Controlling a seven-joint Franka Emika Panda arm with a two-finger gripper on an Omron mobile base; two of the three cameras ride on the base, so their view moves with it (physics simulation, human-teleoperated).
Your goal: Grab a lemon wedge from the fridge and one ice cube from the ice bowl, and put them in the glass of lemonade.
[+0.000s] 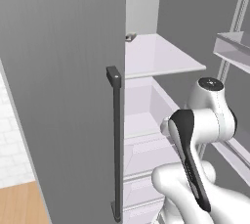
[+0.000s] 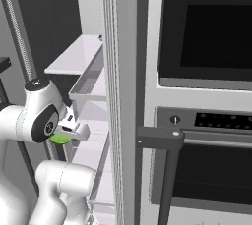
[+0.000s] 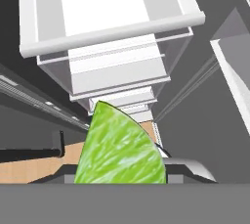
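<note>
Right now I have the gripper [image 2: 69, 131] clenched on the lemon wedge [image 3: 119, 149], a bright green piece that sits large and close between the jaws in my hand view. From the right base view, I see the same green under the hand, held up off the shelves inside the open fridge [image 1: 63, 71]. On my left stands the grey fridge door with its dark bar handle [image 1: 116, 145]; farther in are a white shelf [image 1: 156, 54] and clear drawers [image 3: 112, 37]. To the right of the fridge is the black-fronted oven [image 2: 206, 160].
</note>
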